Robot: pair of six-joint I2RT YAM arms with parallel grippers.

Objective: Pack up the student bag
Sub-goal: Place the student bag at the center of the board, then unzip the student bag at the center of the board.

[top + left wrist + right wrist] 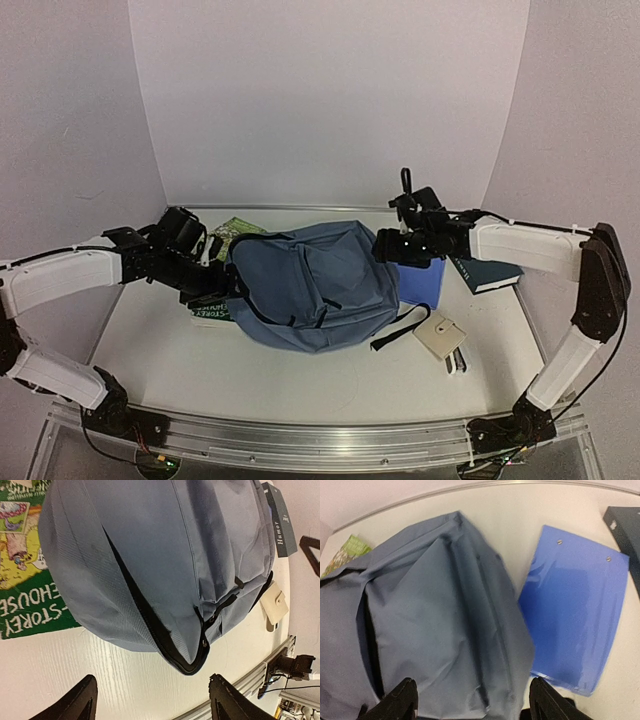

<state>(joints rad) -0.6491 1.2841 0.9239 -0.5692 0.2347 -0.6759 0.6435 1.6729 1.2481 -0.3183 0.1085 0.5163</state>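
Observation:
The student bag point(310, 285) is a slate-blue fabric backpack lying flat mid-table, with a black strap trailing toward its right. My left gripper point(215, 265) sits at the bag's left edge. In the left wrist view this gripper point(152, 702) is open over bare table, and the bag's point(150, 555) dark zipper edge lies just beyond its fingertips. My right gripper point(385, 245) is at the bag's upper right. In the right wrist view it point(472, 702) is open over the bag's point(435, 630) rumpled fabric, gripping nothing.
A bright-blue notebook point(425, 280) lies flat against the bag's right side, with a dark book point(487, 272) beyond it. A green picture book point(232, 232) lies partly under the bag's left side. A beige wallet point(440, 335) rests near the front right.

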